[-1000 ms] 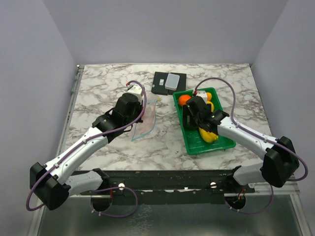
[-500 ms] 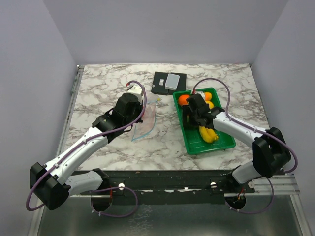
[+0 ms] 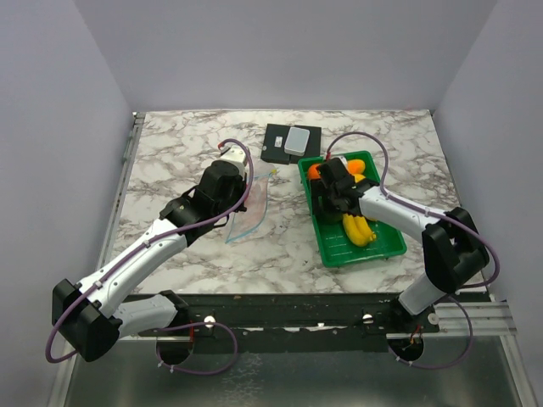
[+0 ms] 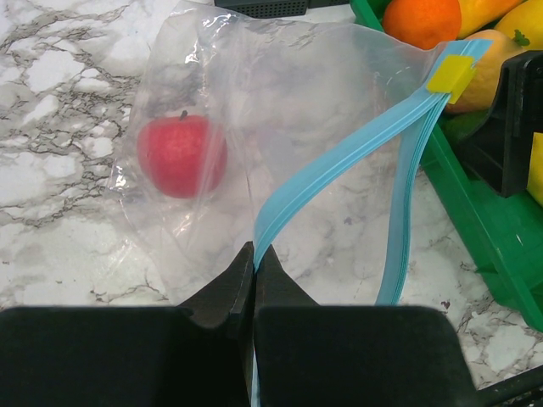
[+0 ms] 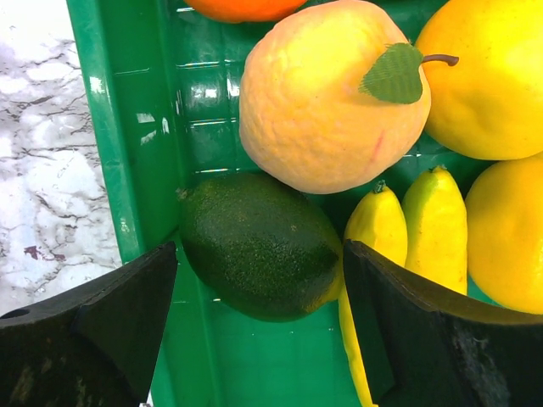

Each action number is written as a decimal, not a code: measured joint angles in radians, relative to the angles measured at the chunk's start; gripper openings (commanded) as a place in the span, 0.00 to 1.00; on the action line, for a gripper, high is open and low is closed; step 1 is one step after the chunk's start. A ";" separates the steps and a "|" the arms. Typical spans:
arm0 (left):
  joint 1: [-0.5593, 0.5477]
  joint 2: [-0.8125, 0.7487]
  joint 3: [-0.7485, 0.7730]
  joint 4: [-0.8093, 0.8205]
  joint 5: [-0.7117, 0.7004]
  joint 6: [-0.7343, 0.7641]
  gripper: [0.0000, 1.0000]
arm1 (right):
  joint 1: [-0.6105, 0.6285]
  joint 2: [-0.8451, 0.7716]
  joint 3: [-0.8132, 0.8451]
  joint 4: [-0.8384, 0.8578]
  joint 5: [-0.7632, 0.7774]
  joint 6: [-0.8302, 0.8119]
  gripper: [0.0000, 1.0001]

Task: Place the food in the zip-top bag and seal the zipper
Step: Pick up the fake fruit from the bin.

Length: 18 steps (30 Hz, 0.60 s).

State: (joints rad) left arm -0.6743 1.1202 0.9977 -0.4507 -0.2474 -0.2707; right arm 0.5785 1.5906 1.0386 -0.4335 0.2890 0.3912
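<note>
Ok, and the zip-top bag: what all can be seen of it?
The zip-top bag is clear, soft, crinkled plastic lying on the marble table. Its light-blue zipper stands parted, a yellow slider at the far end. One red fruit sits inside. The left gripper, jaws shut, pinches one zipper strip.

**One high overview, two close wrist views**

The top camera sits above and behind the arm bases. It looks down and forward over the whole marble table (image 3: pixel 170 153). The left wrist camera looks out past the left gripper (image 4: pixel 254 259), low and close over the zip-top bag (image 4: pixel 297 85), with the green tray (image 4: pixel 488 237) at its right edge. The right wrist camera looks almost straight down past the right gripper (image 5: pixel 254 275), very near the tray's floor, with a strip of table at its left. All three views share the tray; the bag shows only from the top and the left wrist.
</note>
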 measured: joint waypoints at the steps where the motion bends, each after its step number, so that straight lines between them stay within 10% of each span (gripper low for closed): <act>1: 0.000 0.000 0.000 0.000 0.000 0.000 0.00 | 0.000 0.007 0.001 0.002 0.000 0.000 0.84; 8: 0.000 0.002 0.000 0.000 0.000 0.000 0.00 | -0.002 0.033 0.002 0.006 -0.002 -0.001 0.79; 18: 0.000 0.005 0.000 0.000 0.000 0.002 0.00 | -0.004 0.034 0.004 0.013 -0.007 -0.002 0.37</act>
State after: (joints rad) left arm -0.6743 1.1252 0.9977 -0.4511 -0.2474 -0.2687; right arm 0.5747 1.6249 1.0428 -0.4202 0.2821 0.3893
